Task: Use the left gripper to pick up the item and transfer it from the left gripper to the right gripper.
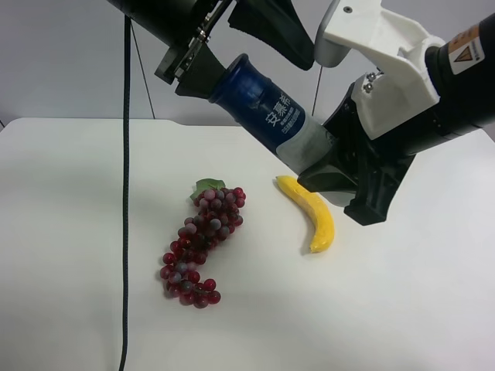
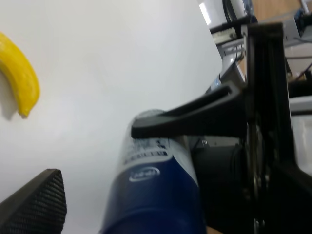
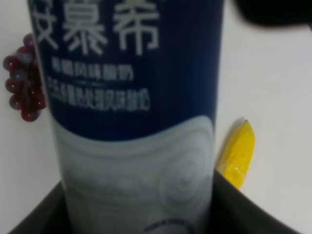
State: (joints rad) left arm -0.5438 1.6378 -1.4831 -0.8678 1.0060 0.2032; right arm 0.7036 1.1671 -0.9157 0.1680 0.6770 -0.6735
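Observation:
The item, a bottle (image 1: 267, 108) with a dark blue cap and upper label and a white base, hangs tilted in the air above the white table (image 1: 77, 232). The right gripper (image 1: 325, 151), black with a white housing, is shut on its white base end; in the right wrist view the bottle (image 3: 131, 97) fills the space between the jaws (image 3: 139, 214). The all-black left gripper (image 1: 247, 66) sits around the cap end with its jaws spread. In the left wrist view one finger pad (image 2: 34, 204) stands clear of the bottle (image 2: 156, 195).
A yellow banana (image 1: 313, 212) lies on the table under the bottle, and a red grape bunch (image 1: 197, 247) lies beside it. A loose black cable (image 1: 125, 193) hangs down from the left arm. The banana (image 3: 237, 153) and grapes (image 3: 24, 78) also show in the right wrist view.

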